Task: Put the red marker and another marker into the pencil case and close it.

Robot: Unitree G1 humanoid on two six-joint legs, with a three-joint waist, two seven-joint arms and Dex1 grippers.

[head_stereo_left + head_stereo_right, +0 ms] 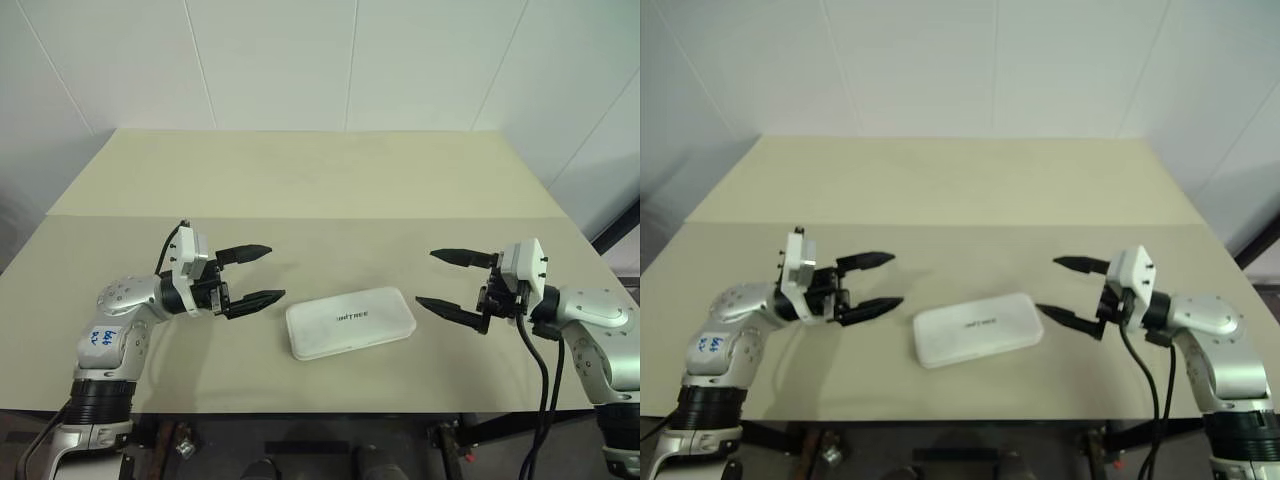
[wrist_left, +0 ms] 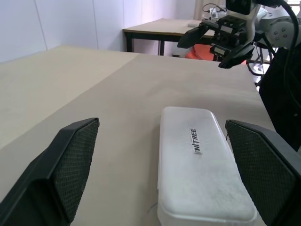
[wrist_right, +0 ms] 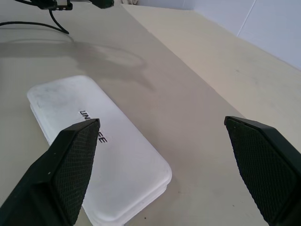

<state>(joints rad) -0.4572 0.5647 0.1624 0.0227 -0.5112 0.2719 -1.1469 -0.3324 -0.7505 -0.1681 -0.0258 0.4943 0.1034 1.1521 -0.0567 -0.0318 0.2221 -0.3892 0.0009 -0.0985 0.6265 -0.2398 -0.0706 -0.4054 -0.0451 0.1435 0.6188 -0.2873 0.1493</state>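
Now the shut pencil case [image 1: 351,323] lies lengthwise between both wide-open grippers, left gripper [image 1: 258,275] at nine o'clock, right gripper [image 1: 443,281] at three.

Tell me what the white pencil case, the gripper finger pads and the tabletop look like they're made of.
Pencil case: likely hard plastic, white, matte, moulded rounded edges, printed lettering. Finger pads: black, fine cross-hatched texture, probably rubber or textured plastic. Tabletop: smooth pale beige surface, possibly laminate; can't tell for sure.
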